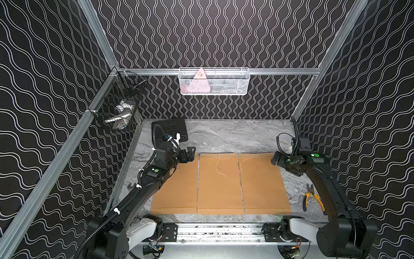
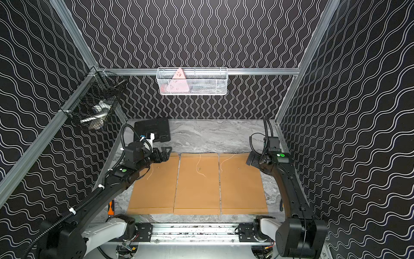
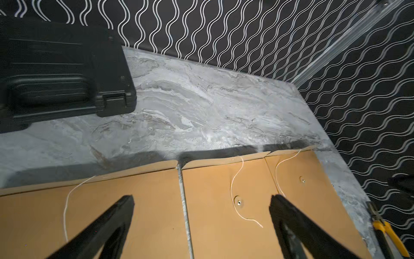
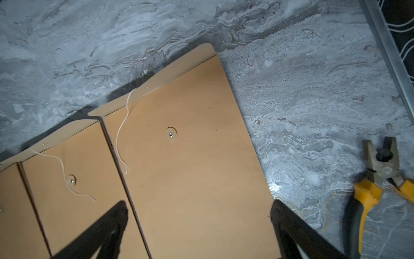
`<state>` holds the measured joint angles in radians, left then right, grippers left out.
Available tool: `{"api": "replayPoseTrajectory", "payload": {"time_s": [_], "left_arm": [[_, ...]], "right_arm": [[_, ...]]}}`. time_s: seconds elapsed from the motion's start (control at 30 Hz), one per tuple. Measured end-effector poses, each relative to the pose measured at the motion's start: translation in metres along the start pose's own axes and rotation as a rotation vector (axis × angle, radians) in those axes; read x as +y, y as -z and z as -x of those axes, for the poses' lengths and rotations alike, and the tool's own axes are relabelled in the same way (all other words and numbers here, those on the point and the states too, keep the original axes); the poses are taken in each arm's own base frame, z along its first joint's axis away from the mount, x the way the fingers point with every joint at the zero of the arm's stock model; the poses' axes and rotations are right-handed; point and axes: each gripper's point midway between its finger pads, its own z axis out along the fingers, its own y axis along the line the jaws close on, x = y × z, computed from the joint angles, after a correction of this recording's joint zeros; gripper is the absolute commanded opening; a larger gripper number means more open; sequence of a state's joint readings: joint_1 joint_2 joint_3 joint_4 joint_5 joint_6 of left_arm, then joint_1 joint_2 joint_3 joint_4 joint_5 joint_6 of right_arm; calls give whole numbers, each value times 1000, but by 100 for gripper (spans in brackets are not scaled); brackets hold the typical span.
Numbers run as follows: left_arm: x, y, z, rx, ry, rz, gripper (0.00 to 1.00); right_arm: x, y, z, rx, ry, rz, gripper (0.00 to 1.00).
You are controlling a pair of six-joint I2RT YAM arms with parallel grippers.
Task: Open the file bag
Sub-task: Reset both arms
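Note:
Three brown file bags lie side by side on the marble table: left [image 1: 177, 188], middle [image 1: 219, 186], right [image 1: 262, 186]. Their white strings [image 3: 235, 179] trail loose, unwound from the round buttons [image 3: 239, 203], and the flaps [image 4: 156, 78] at the far edge stand slightly raised. My left gripper [image 3: 201, 201] hovers open over the far corner of the left bag [image 2: 154, 188], with nothing between its fingers. My right gripper [image 4: 199, 205] hangs open above the right bag's far right corner and is empty too. In a top view they show as the left gripper [image 1: 189, 153] and the right gripper [image 1: 275, 158].
A black plastic case [image 1: 177, 127] lies at the back left of the table. Yellow-handled pliers [image 1: 312, 198] rest at the right edge beside my right arm. A white mesh basket [image 1: 214, 81] hangs on the back wall, and a black wire basket [image 1: 118, 105] on the left rail.

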<state>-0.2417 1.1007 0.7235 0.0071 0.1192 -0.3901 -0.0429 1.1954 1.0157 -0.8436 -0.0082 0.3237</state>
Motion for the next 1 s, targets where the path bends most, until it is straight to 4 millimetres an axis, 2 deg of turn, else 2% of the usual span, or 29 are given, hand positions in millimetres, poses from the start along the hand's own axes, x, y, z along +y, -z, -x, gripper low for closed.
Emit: {"api": "replayPoseTrajectory", "payload": {"time_s": [0.17, 0.47, 0.8, 1.0], "left_arm": [[13, -8, -17, 40, -21, 63, 99], [33, -12, -38, 73, -48, 158, 99], [51, -13, -41, 88, -115, 283, 99], [58, -5, -38, 62, -140, 324, 99]], "right_arm": [[-5, -15, -7, -13, -14, -6, 100], [-3, -21, -6, -116, -37, 49, 100], [0, -28, 0, -219, -59, 100, 100], [2, -34, 4, -248, -55, 118, 100]]}}
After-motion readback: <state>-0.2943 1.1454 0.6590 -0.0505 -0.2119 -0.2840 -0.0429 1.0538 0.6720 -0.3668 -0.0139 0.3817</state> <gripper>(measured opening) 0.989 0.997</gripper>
